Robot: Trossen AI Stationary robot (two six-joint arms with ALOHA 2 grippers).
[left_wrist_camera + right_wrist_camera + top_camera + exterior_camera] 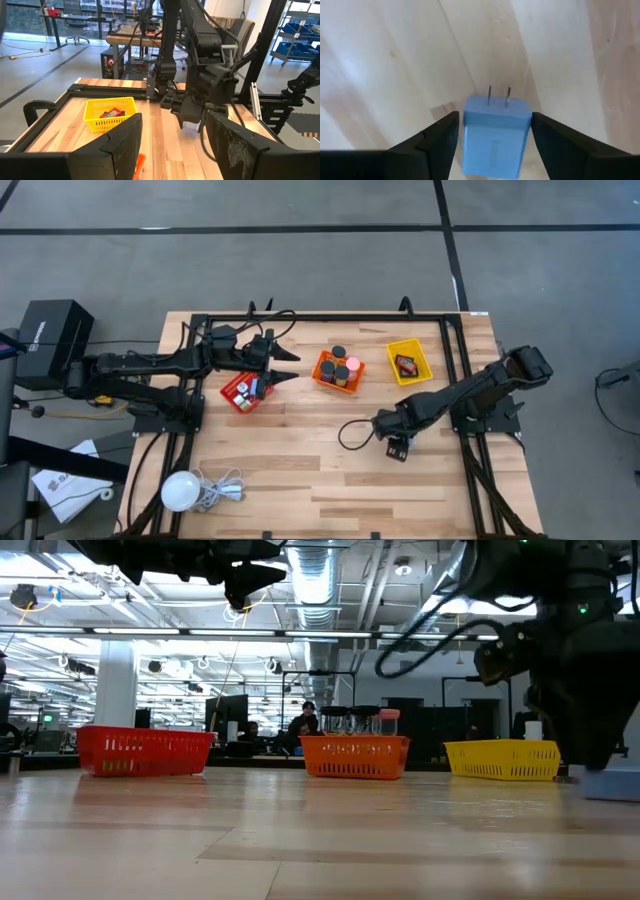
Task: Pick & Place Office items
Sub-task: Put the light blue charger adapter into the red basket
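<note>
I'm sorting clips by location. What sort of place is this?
Probably a robotics lab in an open-plan industrial office. The low view shows exposed ceiling ducts and a person seated at desks behind the baskets. The left wrist view shows an office chair, and the wooden table stands on a bare grey floor.

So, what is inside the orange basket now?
The orange basket holds upright black cylinders and one pink cylinder. Its mesh wall hides their bases, so anything lying flat beneath them cannot be seen.

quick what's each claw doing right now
Left claw: open, empty, above the red basket.
Right claw: open around the blue plug block, not clamped.
</note>
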